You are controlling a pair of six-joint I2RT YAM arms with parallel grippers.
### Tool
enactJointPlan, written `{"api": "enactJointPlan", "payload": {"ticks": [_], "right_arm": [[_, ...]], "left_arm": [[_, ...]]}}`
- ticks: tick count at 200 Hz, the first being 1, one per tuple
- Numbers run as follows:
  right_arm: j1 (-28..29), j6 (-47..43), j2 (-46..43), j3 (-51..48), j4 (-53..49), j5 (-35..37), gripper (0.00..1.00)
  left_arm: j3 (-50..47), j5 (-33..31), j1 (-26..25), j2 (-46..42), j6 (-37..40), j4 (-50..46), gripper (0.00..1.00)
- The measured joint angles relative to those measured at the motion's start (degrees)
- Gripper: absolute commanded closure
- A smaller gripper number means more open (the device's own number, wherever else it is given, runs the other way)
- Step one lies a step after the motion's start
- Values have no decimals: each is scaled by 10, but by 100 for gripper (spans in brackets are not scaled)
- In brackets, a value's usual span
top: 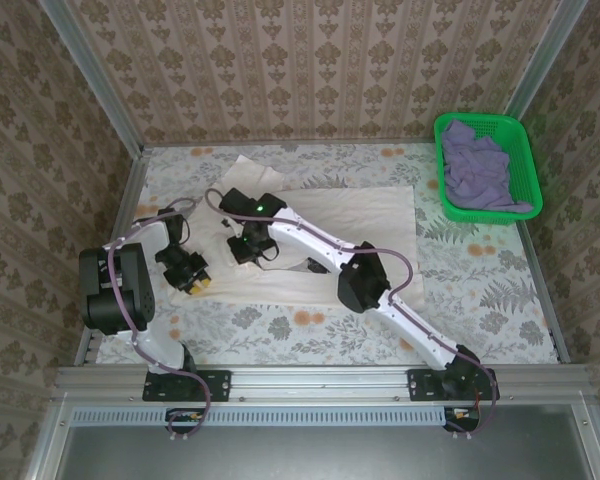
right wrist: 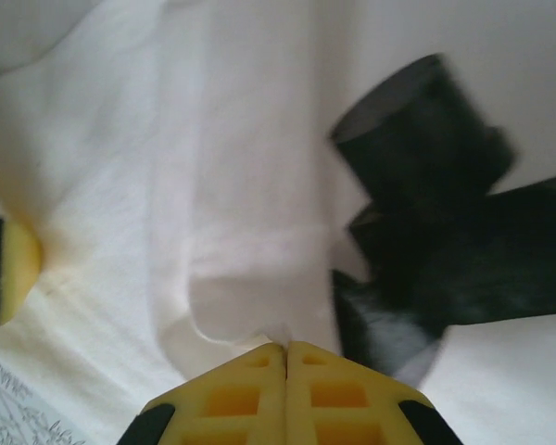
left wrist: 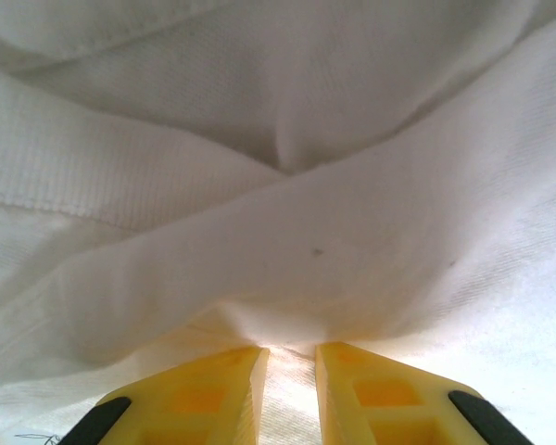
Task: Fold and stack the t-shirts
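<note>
On the left, the left gripper (top: 192, 275) is nearly closed, pinching an edge of the cream-white t-shirt (top: 350, 215), which lies spread on the tabletop (top: 480, 290). Just beside it, the right gripper (top: 242, 243) is closed tight on a small fold of the same shirt. That bite looks thin, so the cloth could slip out when lifted and the fold go crooked. Far right, the lavender t-shirt (top: 475, 170) sits crumpled in the green basket (top: 485, 121).

Black print (right wrist: 426, 213) on cream-white t-shirt (right wrist: 213, 185) looks blurred.
</note>
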Motion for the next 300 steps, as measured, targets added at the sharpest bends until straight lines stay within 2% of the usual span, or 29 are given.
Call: {"api": "enactJointPlan", "payload": {"ticks": [58, 89, 122, 144, 171, 206, 220, 244, 261, 280, 300], "right_arm": [[-62, 60, -1, 0, -12, 23, 100], [-78, 91, -1, 0, -30, 24, 100], [-74, 106, -1, 0, -49, 29, 79], [-74, 115, -1, 0, -66, 53, 67], [-83, 123, -1, 0, -92, 78, 59], [-102, 115, -22, -10, -128, 108, 57], [-112, 105, -78, -86, -121, 116, 54], [-143, 103, -281, -393, -23, 94, 53], [-201, 111, -432, -588, 34, 70, 53], [-275, 115, -570, -750, 95, 58, 56], [-300, 136, -688, -908, 162, 31, 62]], "left_arm": [[0, -10, 0, 0, 0, 0, 78], [0, -14, -1, 0, 0, 0, 78], [0, -27, -1, -1, 0, -1, 78], [0, -69, 0, -8, 0, -8, 78], [0, -118, 6, -22, 0, -16, 72], [5, -138, 6, -68, -2, -30, 62], [14, -144, 1, -96, -3, -37, 60], [41, -147, -20, -141, -4, -38, 56], [48, -140, -43, -167, -1, -35, 56], [47, -115, -70, -180, 7, -32, 59], [28, -83, -97, -182, 16, -23, 64]]}}
